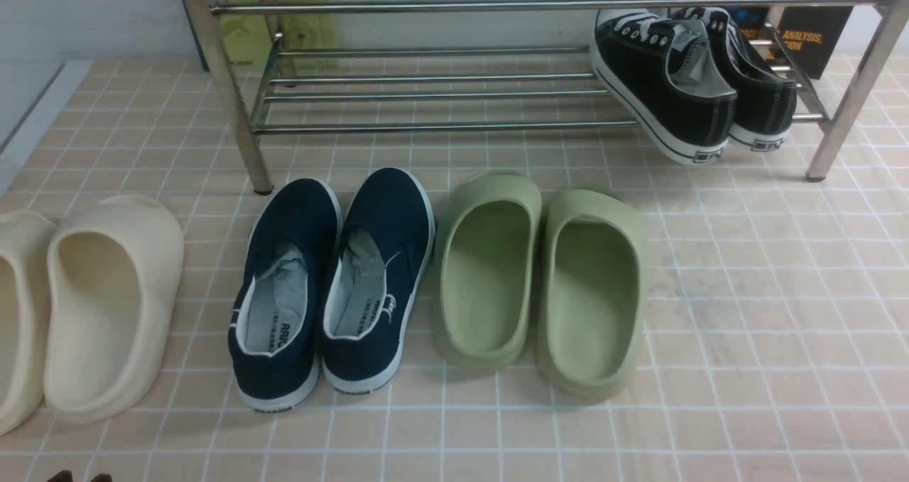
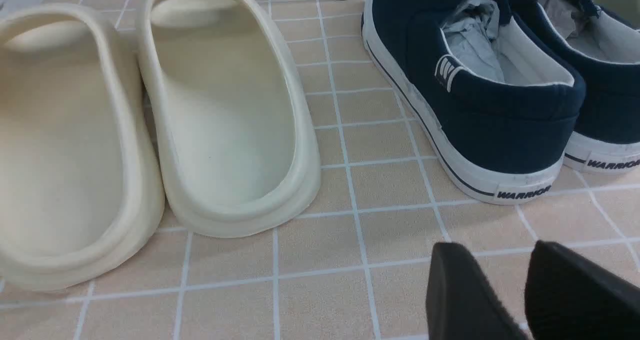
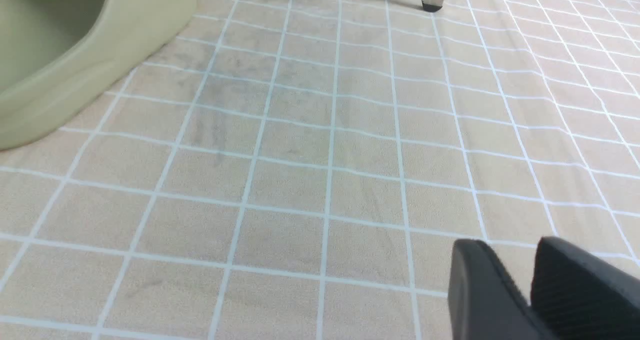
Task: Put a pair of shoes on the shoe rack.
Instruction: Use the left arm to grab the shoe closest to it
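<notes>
The pair of navy slip-on shoes stands side by side on the tiled floor, heels toward me: the left shoe (image 1: 284, 290) and the right shoe (image 1: 380, 269). Both stand just in front of the chrome shoe rack (image 1: 440, 124), near its left leg. In the left wrist view the nearer navy shoe (image 2: 500, 129) shows its "WARRIOR" heel mark, with the other (image 2: 610, 94) beside it. My left gripper (image 2: 495, 252) hangs low behind that heel, empty, its tips a little apart. My right gripper (image 3: 512, 245) is empty over bare tiles, its tips a little apart.
Black lace-up sneakers (image 1: 667, 84) sit on the rack's lower rails at the right. Olive-green slides (image 1: 540, 276) stand right of the navy pair; one shows in the right wrist view (image 3: 75, 64). Cream slides (image 1: 113, 304) stand at the left, also in the left wrist view (image 2: 225, 104).
</notes>
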Tool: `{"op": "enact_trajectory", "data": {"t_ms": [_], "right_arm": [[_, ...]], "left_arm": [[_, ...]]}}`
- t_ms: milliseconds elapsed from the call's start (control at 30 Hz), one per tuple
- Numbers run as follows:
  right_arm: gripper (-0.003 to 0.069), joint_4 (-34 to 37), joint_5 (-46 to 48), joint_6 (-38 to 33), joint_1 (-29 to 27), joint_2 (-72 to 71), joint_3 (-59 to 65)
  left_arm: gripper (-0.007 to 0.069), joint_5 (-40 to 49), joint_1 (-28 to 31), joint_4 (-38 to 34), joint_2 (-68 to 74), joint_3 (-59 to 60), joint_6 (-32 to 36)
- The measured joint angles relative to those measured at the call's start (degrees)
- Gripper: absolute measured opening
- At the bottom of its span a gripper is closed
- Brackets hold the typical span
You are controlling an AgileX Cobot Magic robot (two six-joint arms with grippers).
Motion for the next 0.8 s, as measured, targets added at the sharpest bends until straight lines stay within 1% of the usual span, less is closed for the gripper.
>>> {"op": "enact_trajectory", "data": {"t_ms": [800], "right_arm": [[0.0211,0.0,0.0,0.0,0.0,0.0,0.0]], "left_arm": [[0.0241,0.0,0.0,0.0,0.0,0.0,0.11]]}}
